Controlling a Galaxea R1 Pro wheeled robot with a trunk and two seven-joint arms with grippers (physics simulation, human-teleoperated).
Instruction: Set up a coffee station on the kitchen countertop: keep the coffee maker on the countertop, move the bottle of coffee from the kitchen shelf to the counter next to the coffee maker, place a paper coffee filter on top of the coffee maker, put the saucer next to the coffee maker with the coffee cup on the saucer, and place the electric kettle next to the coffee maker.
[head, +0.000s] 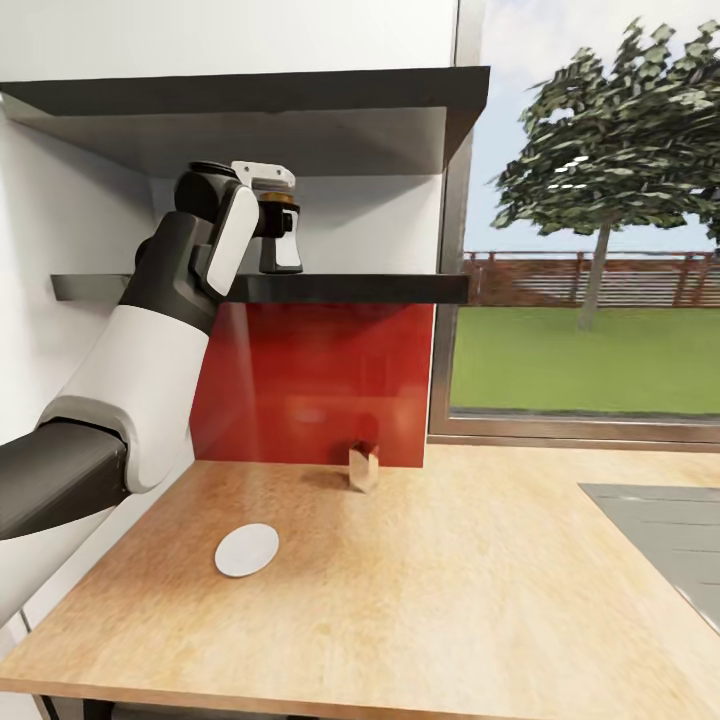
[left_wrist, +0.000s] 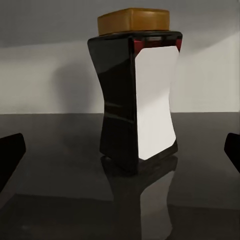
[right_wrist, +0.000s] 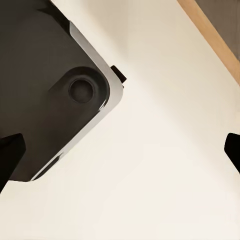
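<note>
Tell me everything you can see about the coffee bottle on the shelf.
The bottle of coffee is a waisted, glossy dark container with a plain white label on one face and a squarish yellow cap. It stands upright on the dark grey kitchen shelf, its reflection showing in the board. The left gripper is open in front of it, fingertips either side and apart from it. Nothing but the shelf touches it.

A home kitchen: a light wood-grain worktop (head: 420, 600) fills the lower frame, a red splashback (head: 315, 385) stands behind it, 2 dark wall shelves (head: 340, 288) hang at upper left, and a window (head: 590, 250) at right looks onto a lawn and tree.
</note>
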